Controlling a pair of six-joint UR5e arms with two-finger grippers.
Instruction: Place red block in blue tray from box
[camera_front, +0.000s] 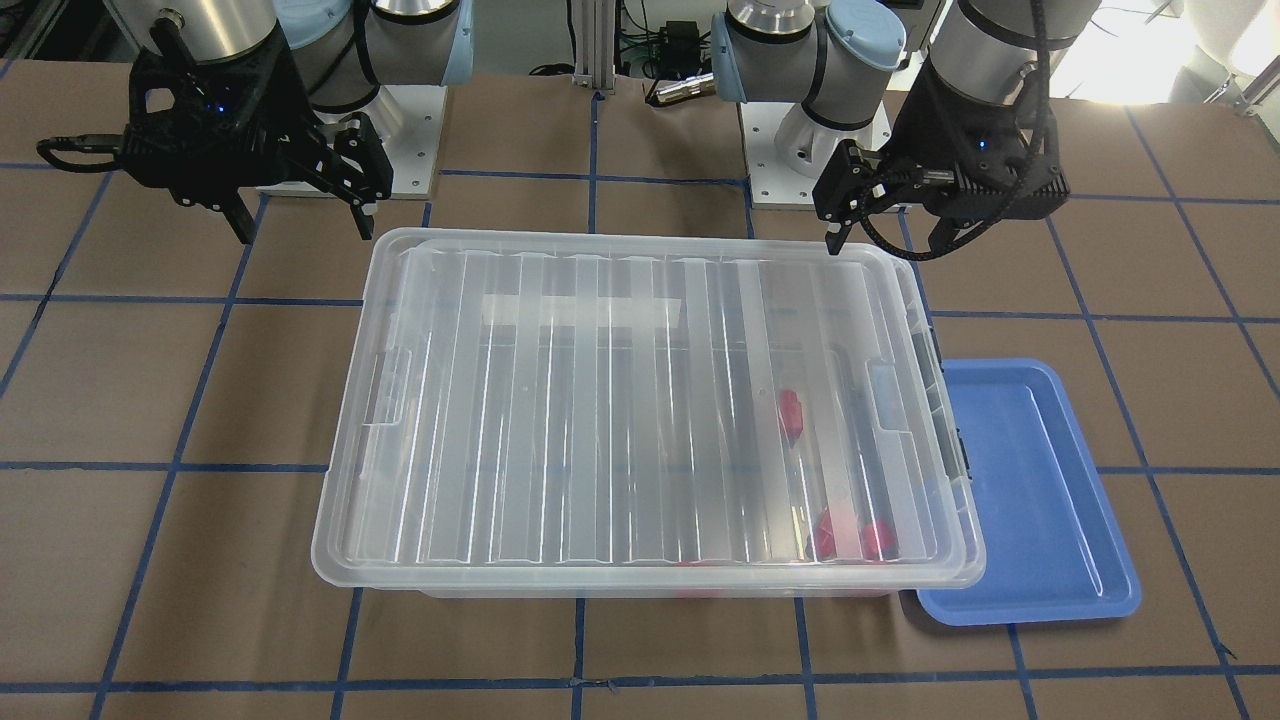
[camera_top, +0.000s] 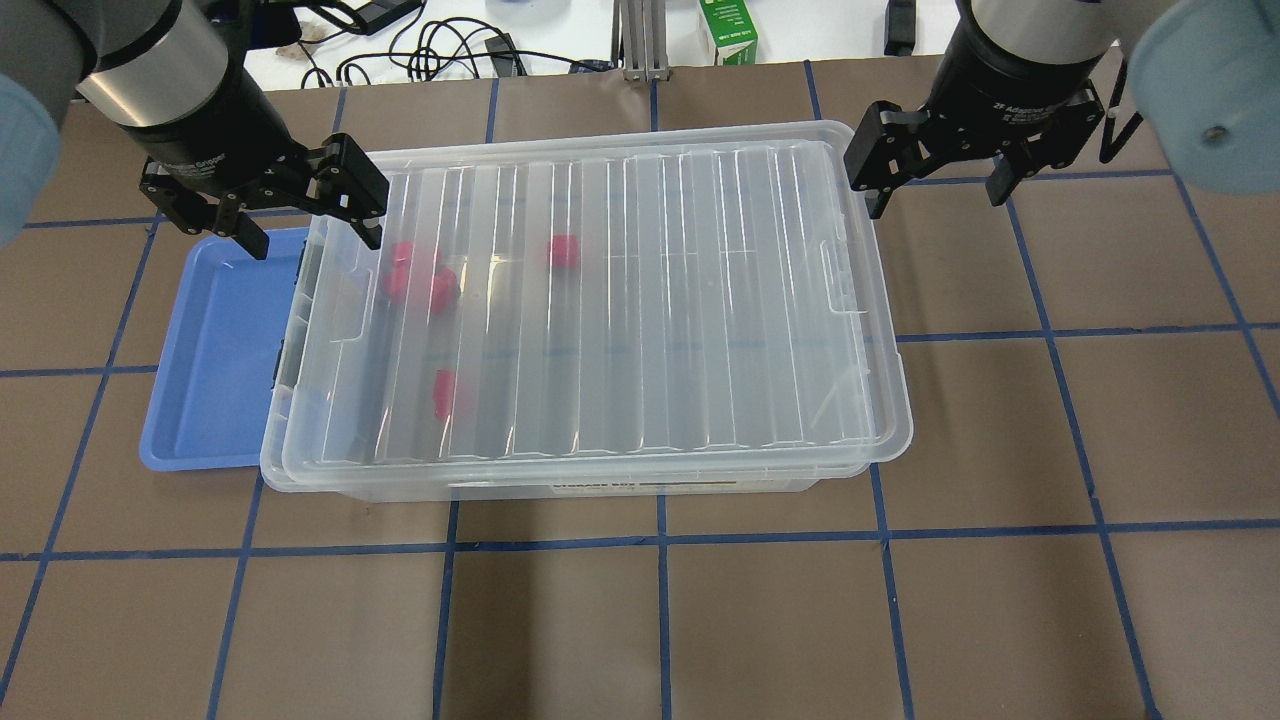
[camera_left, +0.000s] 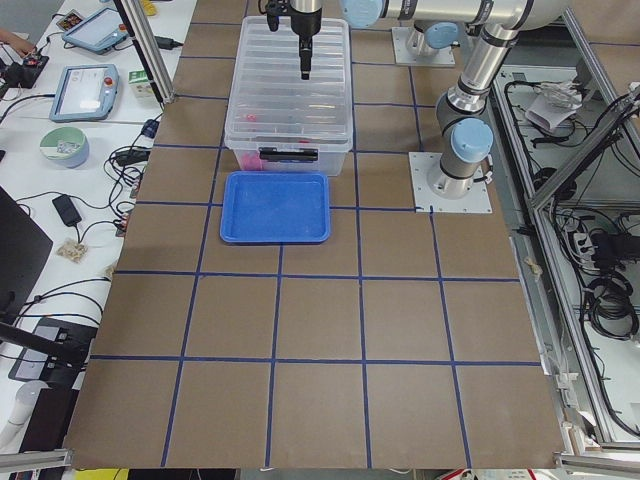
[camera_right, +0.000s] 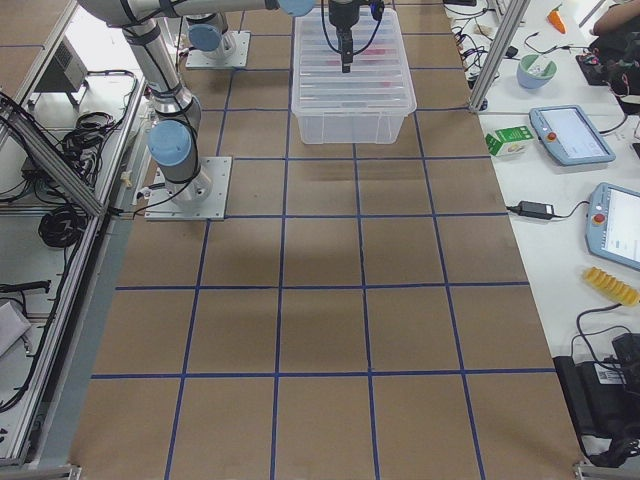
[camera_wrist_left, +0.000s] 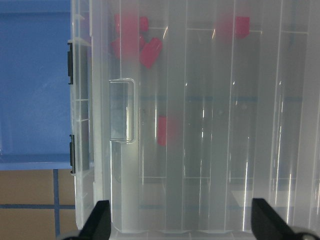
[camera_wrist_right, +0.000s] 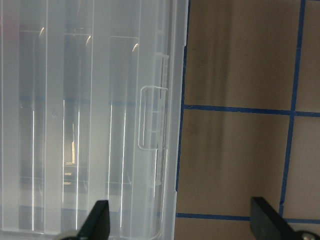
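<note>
The box (camera_top: 600, 320) is a big clear bin in the middle of the table, with its ribbed clear lid (camera_front: 640, 420) lying on it. Several red blocks show through the lid near the box's left end: one (camera_top: 565, 250) apart, a cluster (camera_top: 415, 280), and one (camera_top: 445, 392) nearer me. They also show in the left wrist view (camera_wrist_left: 162, 131). The blue tray (camera_top: 215, 350) lies empty against the box's left end. My left gripper (camera_top: 312, 230) is open and empty above the box's far left corner. My right gripper (camera_top: 940, 195) is open and empty above the far right corner.
Brown table with blue tape grid (camera_top: 660, 600). Cables and a green carton (camera_top: 728, 30) lie beyond the far edge. The arm bases (camera_front: 800, 150) stand on the near side of the box. Grey latches (camera_wrist_left: 71, 62) sit on the box's left end, by the tray.
</note>
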